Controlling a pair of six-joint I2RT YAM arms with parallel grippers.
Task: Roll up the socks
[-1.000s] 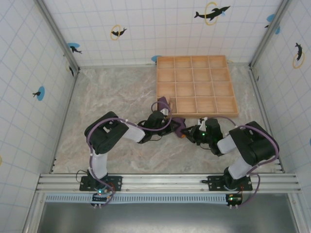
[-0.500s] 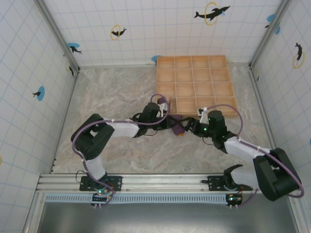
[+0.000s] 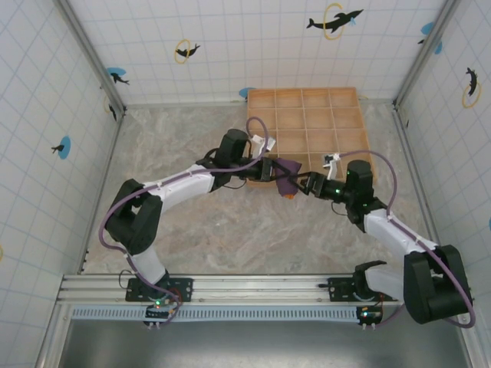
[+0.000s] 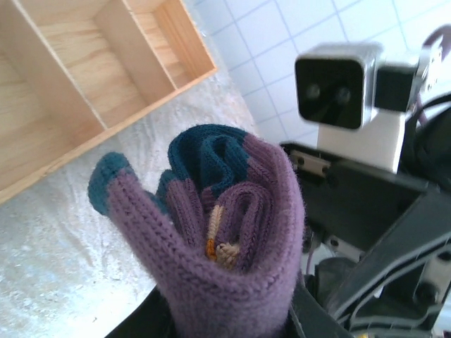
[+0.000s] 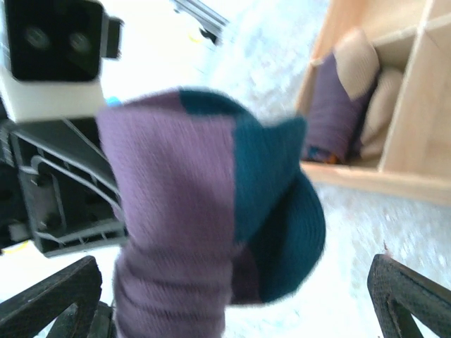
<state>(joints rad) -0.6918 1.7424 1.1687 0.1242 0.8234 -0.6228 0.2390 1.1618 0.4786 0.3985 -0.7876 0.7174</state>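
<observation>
End effector on the left is clamped on the rolled sock bundle, purple and teal, held just off the near left corner of the wooden tray. Right end effector gapes wide and empty, just right of the bundle, facing it. The roll juts rightward out of the left grip, so the left arm looks best placed to carry it; the compartments lie just beyond, far and right.

Both arms stretched forward, wrists angled inward.
Left gripper clamps sock roll; right gripper faces it, jaws spread wide.
</observation>
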